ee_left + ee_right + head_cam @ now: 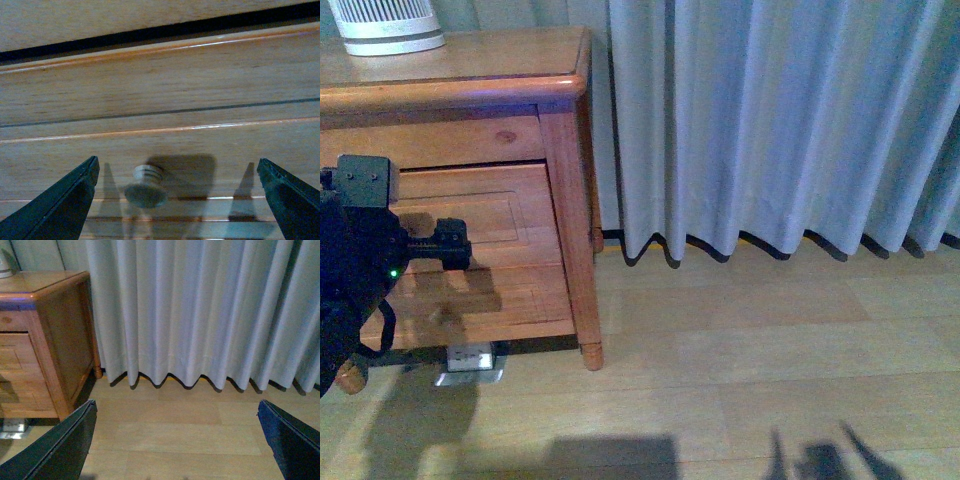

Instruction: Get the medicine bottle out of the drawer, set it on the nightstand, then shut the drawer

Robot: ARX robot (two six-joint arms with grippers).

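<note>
The honey wood nightstand stands at the left in the front view. Its drawer shows only the panelled front, with no interior in sight. The medicine bottle is out of view. My left gripper is open right in front of that drawer front. In the left wrist view the round wooden knob lies between the spread fingers of the left gripper, nearer one finger and touching neither. My right gripper is open and empty above the floor, facing the curtain, and does not show in the front view.
A white slatted device stands on the nightstand's top at the back left. A grey curtain hangs to the floor right of the cabinet. Pale wood flooring spreads in front. A small metal piece sits under the cabinet.
</note>
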